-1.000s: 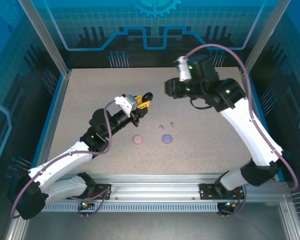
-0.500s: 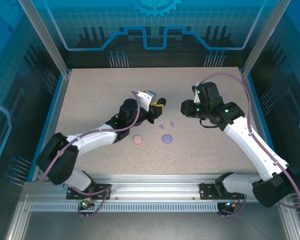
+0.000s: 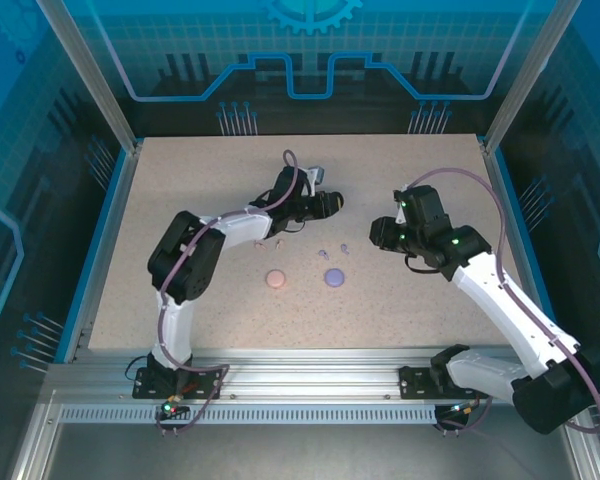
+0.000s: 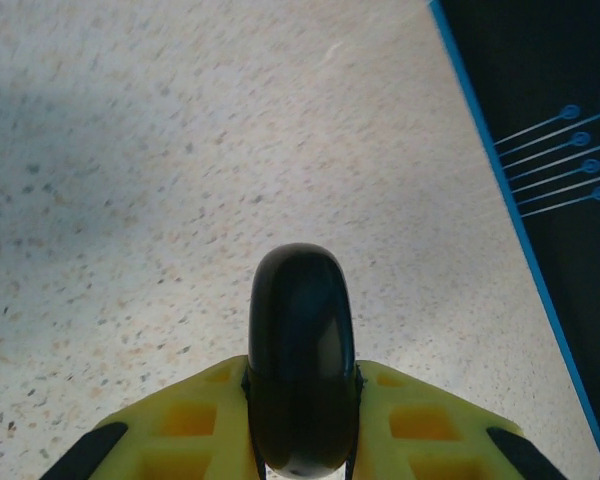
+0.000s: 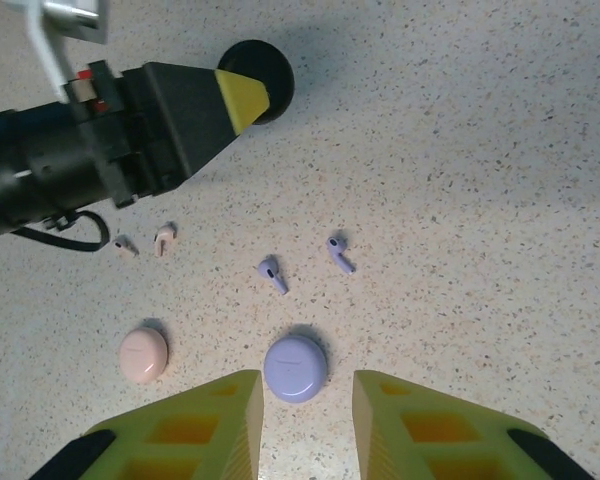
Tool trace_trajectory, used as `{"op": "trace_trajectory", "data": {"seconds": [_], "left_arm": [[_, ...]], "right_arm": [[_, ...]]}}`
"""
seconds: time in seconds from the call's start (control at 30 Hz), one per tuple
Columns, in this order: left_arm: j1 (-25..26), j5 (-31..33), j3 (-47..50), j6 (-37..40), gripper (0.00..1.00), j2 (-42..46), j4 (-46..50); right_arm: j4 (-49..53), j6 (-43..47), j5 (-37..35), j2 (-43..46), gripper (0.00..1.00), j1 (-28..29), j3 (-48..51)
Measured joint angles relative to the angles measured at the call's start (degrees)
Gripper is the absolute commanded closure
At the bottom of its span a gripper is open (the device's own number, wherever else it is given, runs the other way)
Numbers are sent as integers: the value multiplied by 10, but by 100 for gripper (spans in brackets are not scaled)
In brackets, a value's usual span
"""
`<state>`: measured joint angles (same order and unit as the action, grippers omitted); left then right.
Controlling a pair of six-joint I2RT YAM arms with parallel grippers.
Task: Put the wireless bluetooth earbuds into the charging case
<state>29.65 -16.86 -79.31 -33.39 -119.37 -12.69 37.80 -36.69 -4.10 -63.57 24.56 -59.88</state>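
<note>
Wireless bluetooth earbuds: four lie loose on the desk, mid-field, none in a case.

Left tool: clamped on the black case, which is held tilted, out beyond the earbuds. This case is clear of the desk.

Right tool: jaws apart, nothing between them, facing the lavender case, which lies just ahead of the tips and looks shut.

Pink case: beside the lavender one, apart from it, also looks shut.

Lavender pair: just beyond their case, near each other, not touching.

Pink pair: beyond the pink case, close under the left tool.

Handling (judged): each bud is very light, hard, smooth plastic, with a rounded head and a short stem. It will likely skid or flick out of a pinch. Best hold is probably across the head with the stem left free and a light squeeze, jaws lowered straight to the desk. With the cases shut, a lid would have to open first.
</note>
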Motion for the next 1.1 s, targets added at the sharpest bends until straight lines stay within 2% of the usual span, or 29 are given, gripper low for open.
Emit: {"op": "trace_trajectory", "data": {"seconds": [0.27,0.43,0.63,0.8,0.97,1.1], "left_arm": [[-4,-25,-156,-28,100,-102,156],[-10,-34,-223,-27,87,-141,243],[-21,-38,-247,-23,61,-159,307],[-30,-40,-253,-9,34,-159,341],[-31,-35,-276,13,2,-158,369],[-39,-11,-282,40,1,-141,409]], "right_arm": [[-5,0,2,21,67,-10,7],[-5,0,3,23,60,-11,7],[-4,-5,4,34,49,-13,7],[2,-6,5,41,46,-14,7],[16,-5,5,47,41,-14,6],[31,0,4,49,29,-14,6]]}}
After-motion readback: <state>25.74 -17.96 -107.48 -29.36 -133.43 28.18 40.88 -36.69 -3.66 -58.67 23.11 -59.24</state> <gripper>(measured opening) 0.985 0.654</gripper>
